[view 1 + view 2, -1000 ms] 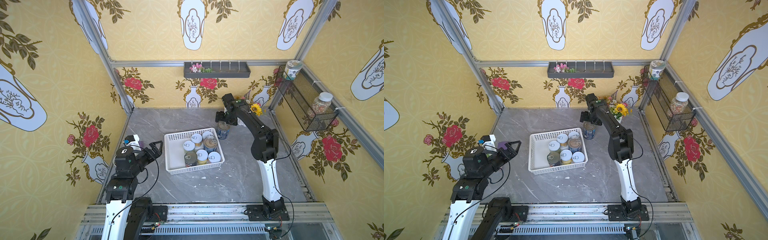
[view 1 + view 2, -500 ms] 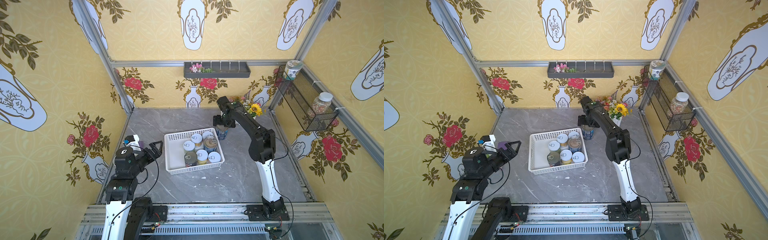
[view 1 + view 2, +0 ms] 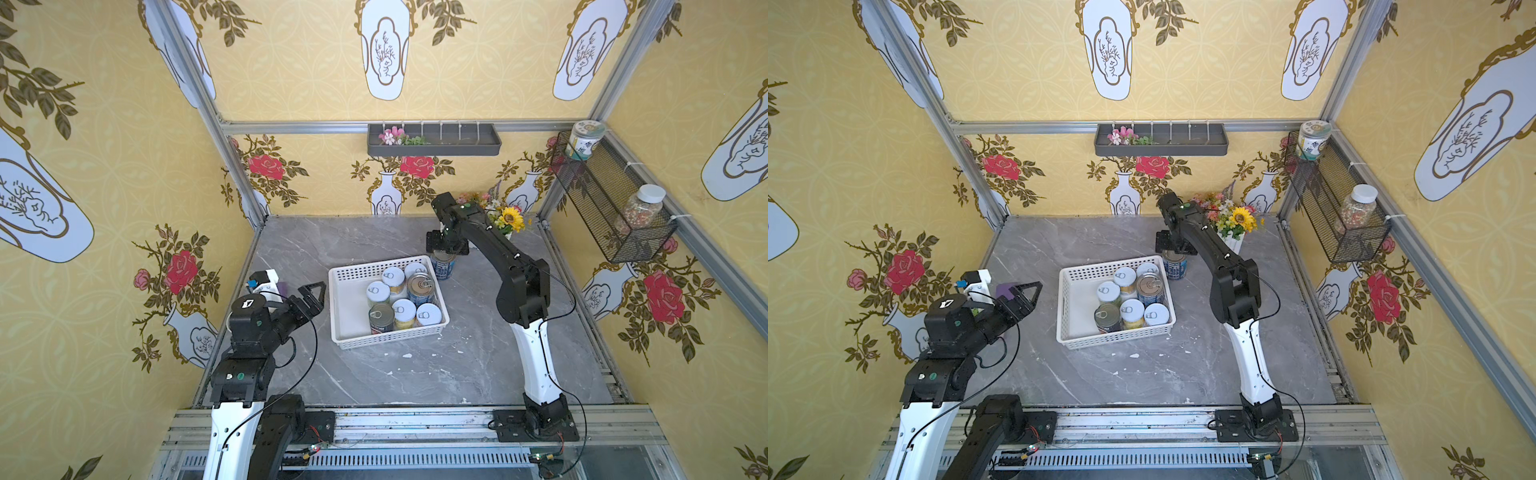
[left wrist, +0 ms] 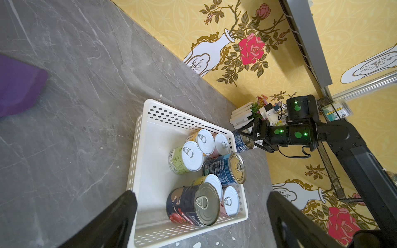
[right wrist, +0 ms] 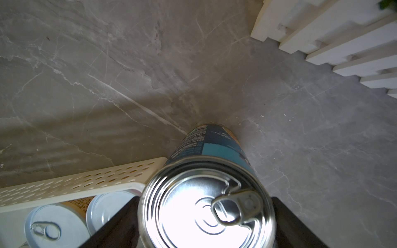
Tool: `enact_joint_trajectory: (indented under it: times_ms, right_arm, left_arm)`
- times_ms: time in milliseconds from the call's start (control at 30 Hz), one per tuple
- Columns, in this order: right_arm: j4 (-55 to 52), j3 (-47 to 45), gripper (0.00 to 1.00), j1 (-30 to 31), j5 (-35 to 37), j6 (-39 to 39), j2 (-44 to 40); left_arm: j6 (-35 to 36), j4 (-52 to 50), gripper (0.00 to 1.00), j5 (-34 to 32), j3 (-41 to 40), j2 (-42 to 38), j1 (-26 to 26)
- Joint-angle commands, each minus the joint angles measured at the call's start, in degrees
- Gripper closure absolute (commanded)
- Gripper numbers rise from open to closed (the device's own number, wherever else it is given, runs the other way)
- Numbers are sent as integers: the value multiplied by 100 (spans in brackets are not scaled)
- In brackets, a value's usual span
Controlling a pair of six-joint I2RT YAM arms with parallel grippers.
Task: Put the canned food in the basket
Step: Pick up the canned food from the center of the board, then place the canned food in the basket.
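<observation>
A metal can with a dark blue label [image 3: 443, 267] [image 3: 1174, 266] [image 4: 241, 140] stands on the grey table just outside the far right corner of the white holed basket [image 3: 361, 270] [image 3: 1090, 272] [image 4: 171, 116] [image 5: 86, 180]. My right gripper [image 3: 445, 249] [image 3: 1174, 248] [image 5: 206, 216] comes down over it. Its black fingers [image 5: 120, 219] press both sides of the can's rim [image 5: 206, 206]. Several cans [image 3: 399, 299] [image 3: 1133, 297] [image 4: 206, 169] stand in the right half of the basket. My left gripper [image 3: 309, 293] [image 3: 1025, 291] [image 4: 200, 193] is open and empty, left of the basket.
A white slatted flower pot with a sunflower [image 3: 509, 220] [image 5: 322, 32] stands close behind the right arm. A black wire shelf with two jars [image 3: 611, 216] hangs on the right wall, and a grey rail tray [image 3: 432, 141] on the back wall. A purple block [image 3: 1003, 291] [image 4: 17, 85] lies by the left gripper.
My right gripper has dropped lower over the blue-labelled can and its jaws have closed in on it. The left arm and the basket have not moved.
</observation>
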Motion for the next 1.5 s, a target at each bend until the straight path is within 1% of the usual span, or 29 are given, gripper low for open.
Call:
enact_joint_trajectory:
  times_ms: [0, 267, 400, 600, 733, 933, 1167, 1333, 1467]
  right_arm:
    - [-224, 30, 22, 16, 137, -78, -202]
    - [-361, -67, 24, 54, 163, -154, -974]
    - [-514, -67, 25, 217, 207, -223, -1331]
    - [-679, -33, 25, 835, 401, -223, -1820]
    - [-726, 148, 25, 1351, 428, -112, -1946]
    - [-733, 669, 27, 2206, 368, 103, -1830]
    - [-681, 1498, 28, 2952, 32, 293, -1172]
    - [-308, 1546, 28, 3141, -410, 426, -846]
    - [124, 1507, 29, 3196, -743, 388, -646]
  left_arm:
    - [66, 150, 0, 89, -31, 9, 8]
    - [69, 153, 0, 101, -27, 0, 16]
    - [70, 154, 0, 102, -28, -4, 19]
    - [70, 147, 0, 80, -27, -17, 16]
    - [72, 144, 0, 65, -28, -22, 16]
    - [67, 144, 0, 64, -31, -34, 17]
    - [65, 148, 0, 62, -33, -70, 17]
    - [56, 123, 0, 40, -24, -109, 16]
    - [56, 129, 0, 22, -35, -149, 17]
